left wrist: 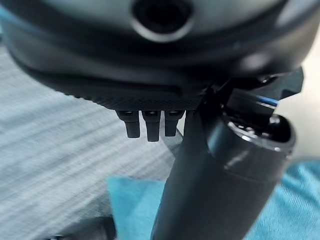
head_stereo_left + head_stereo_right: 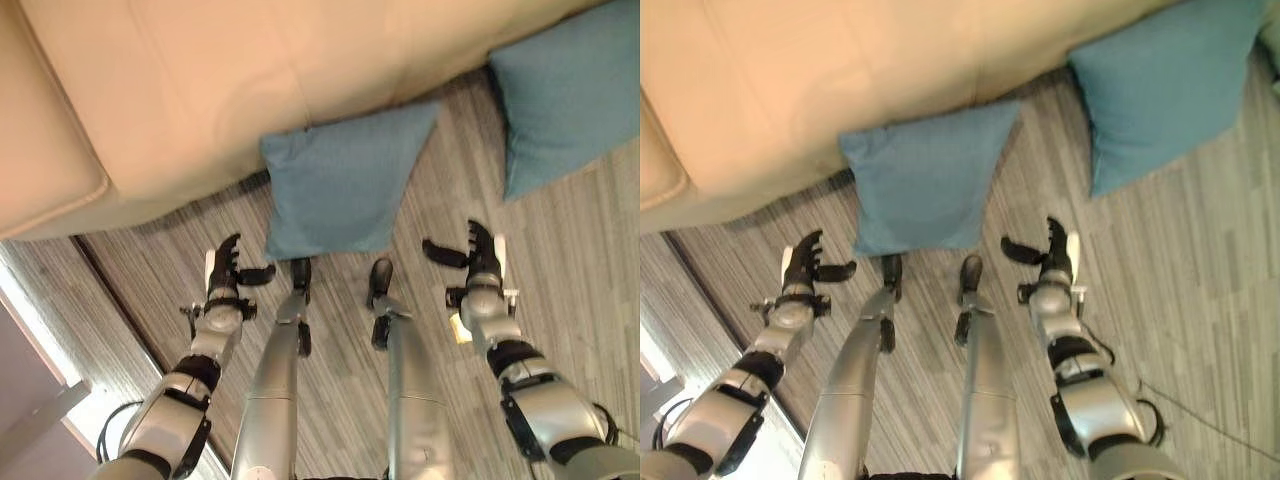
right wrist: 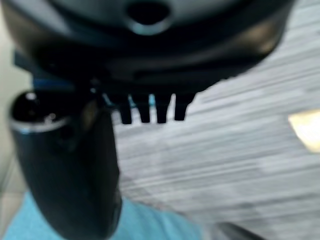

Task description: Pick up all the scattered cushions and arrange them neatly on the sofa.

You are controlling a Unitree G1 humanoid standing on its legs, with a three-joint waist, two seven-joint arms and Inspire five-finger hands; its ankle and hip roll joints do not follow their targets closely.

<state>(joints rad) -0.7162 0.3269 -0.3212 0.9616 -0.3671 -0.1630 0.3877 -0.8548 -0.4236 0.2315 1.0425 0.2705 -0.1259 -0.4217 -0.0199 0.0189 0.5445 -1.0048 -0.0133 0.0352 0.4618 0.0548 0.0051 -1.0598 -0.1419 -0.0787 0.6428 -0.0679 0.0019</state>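
Observation:
A blue cushion [image 2: 340,185] lies on the floor with its far edge against the base of the beige sofa [image 2: 200,90]. A second blue cushion [image 2: 565,90] lies further right, also touching the sofa front. My left hand [image 2: 226,270] hovers over the floor just left of the near cushion's front corner, fingers straight, thumb out, holding nothing. My right hand [image 2: 478,258] hangs open to the right of that cushion, between the two. Blue fabric [image 1: 135,200] shows past the left thumb in the left wrist view, and blue cushion fabric [image 3: 150,225] shows in the right wrist view.
Grey striped plank flooring [image 2: 560,260] spreads around both cushions. The sofa's rounded armrest [image 2: 50,190] juts out at the left. A pale wall edge or sill [image 2: 40,400] runs along the lower left corner.

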